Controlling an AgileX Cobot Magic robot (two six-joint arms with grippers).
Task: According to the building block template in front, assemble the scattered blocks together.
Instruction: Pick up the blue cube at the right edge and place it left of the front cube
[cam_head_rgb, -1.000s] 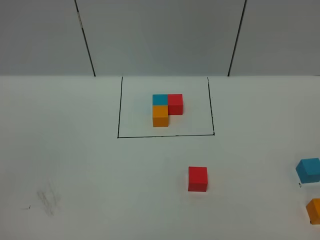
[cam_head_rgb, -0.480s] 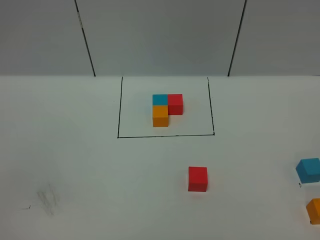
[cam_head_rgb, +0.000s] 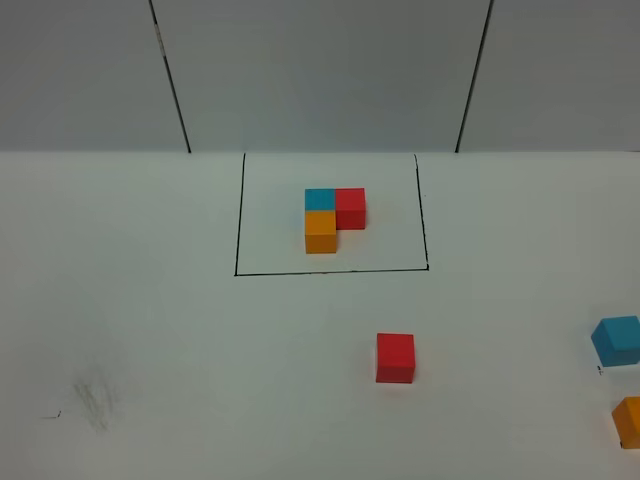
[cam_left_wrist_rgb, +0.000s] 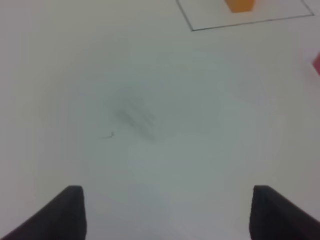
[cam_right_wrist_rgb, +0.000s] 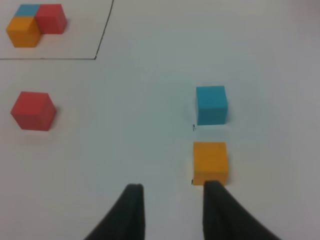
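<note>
The building block template (cam_head_rgb: 335, 218) is an L of blue, red and orange cubes inside a black drawn rectangle. The scattered red cube (cam_head_rgb: 395, 357) sits in front of the frame. The sky-blue cube (cam_head_rgb: 617, 340) and the orange cube (cam_head_rgb: 630, 420) lie at the right edge. In the right wrist view my right gripper (cam_right_wrist_rgb: 172, 200) is open and empty, and the orange cube (cam_right_wrist_rgb: 210, 162) sits just beyond one fingertip, with the blue cube (cam_right_wrist_rgb: 211, 104) behind it and the red cube (cam_right_wrist_rgb: 33, 110) apart. My left gripper (cam_left_wrist_rgb: 170, 212) is about half open over bare table.
A grey smudge (cam_head_rgb: 95, 395) marks the white table at the front left and also shows in the left wrist view (cam_left_wrist_rgb: 135, 117). A grey panelled wall (cam_head_rgb: 320, 70) stands behind the table. Neither arm shows in the exterior high view.
</note>
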